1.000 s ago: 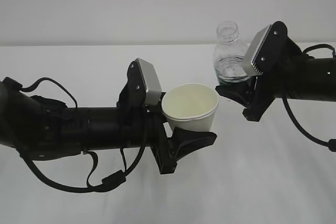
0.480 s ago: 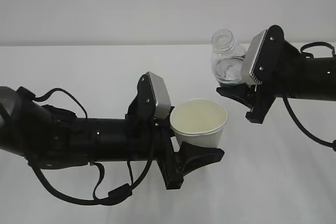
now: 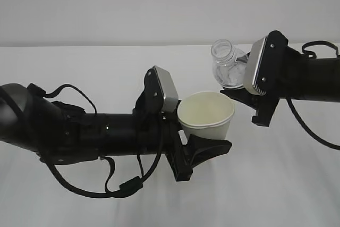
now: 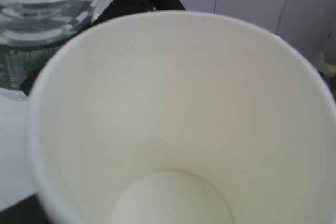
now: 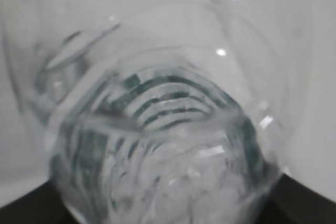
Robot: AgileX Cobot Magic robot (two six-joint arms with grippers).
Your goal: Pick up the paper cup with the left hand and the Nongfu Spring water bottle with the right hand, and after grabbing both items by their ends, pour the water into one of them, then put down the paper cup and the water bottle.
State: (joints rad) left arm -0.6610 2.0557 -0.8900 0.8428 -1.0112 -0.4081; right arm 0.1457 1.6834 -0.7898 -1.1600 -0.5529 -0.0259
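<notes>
**Cup and bottle held aloft above the counter**

At the centre of the exterior view, the left hand's gripper (image 3: 204, 144) is clamped on the lower part of the paper cup (image 3: 206, 115), one black jaw showing under the cup at its 6 o'clock. The cup stands upright with its mouth up, lifted clear of the white counter (image 3: 79, 67). From the left wrist view the cup (image 4: 178, 124) fills nearly the whole picture, its cream inside and round bottom plainly bare of any liquid. The silver-grey plate (image 3: 166, 90) sits at the cup's 9 o'clock, and the black arm with its looping cables runs away toward 9 o'clock.

At the cup's 1 o'clock, the right hand's gripper (image 3: 241, 95) grips the Nongfu Spring water bottle (image 3: 227, 67) around its lower body, where the jaws hide most of the green label. The bottle is tilted, its open neck leaning toward 11 o'clock, and its mouth lies higher than the cup's rim, a little to the right of it. The two vessels are near but apart. In the right wrist view the bottle (image 5: 157, 129) is seen from its neck end, ribs and green band blurred through the clear plastic; the water level cannot be made out. The right arm extends toward 3 o'clock.
</notes>
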